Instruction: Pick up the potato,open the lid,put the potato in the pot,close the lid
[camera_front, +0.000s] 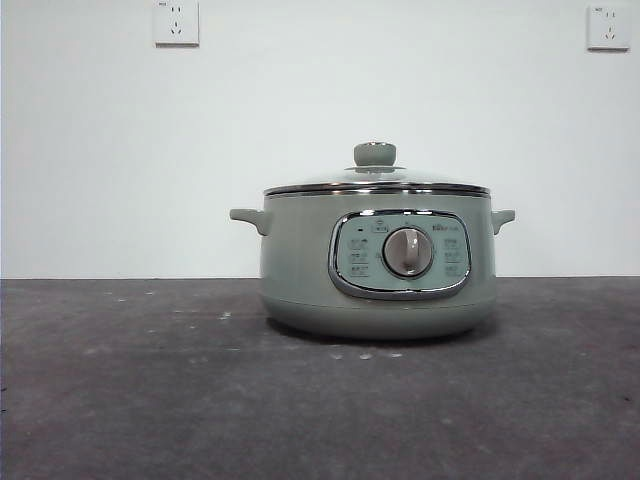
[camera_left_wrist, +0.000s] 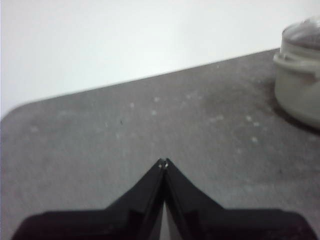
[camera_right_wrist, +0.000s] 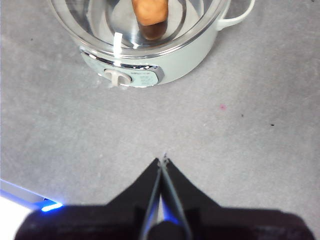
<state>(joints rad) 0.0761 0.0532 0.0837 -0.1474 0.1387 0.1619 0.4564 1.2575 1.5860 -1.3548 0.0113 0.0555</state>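
- While both arms wait clear of the work, one grey table (camera_front: 120, 400) carries everything, and a white wall rises behind its far edge.
- One pot (camera_front: 378, 262) stands on the table, toward the far edge in the front view, its chrome-framed panel and one silver dial (camera_front: 408, 251) facing the camera; two small side handles stick out, one on each side.
- One lid (camera_front: 376, 181) sits closed on the pot's rim, its single pale-green knob upright on top.
- One potato (camera_right_wrist: 149, 12) lies inside the pot, seen through the glass in the right wrist view; only part of it shows.
- Left gripper (camera_left_wrist: 163, 162): jaws pressed together tip to tip, holding nothing, hanging above bare table well apart from the pot, which shows at that picture's edge.
- Right gripper (camera_right_wrist: 163, 161): jaws likewise closed together and empty, above bare table on the dial side of the pot, touching nothing.
- Two wall sockets show high on the wall in the front view.
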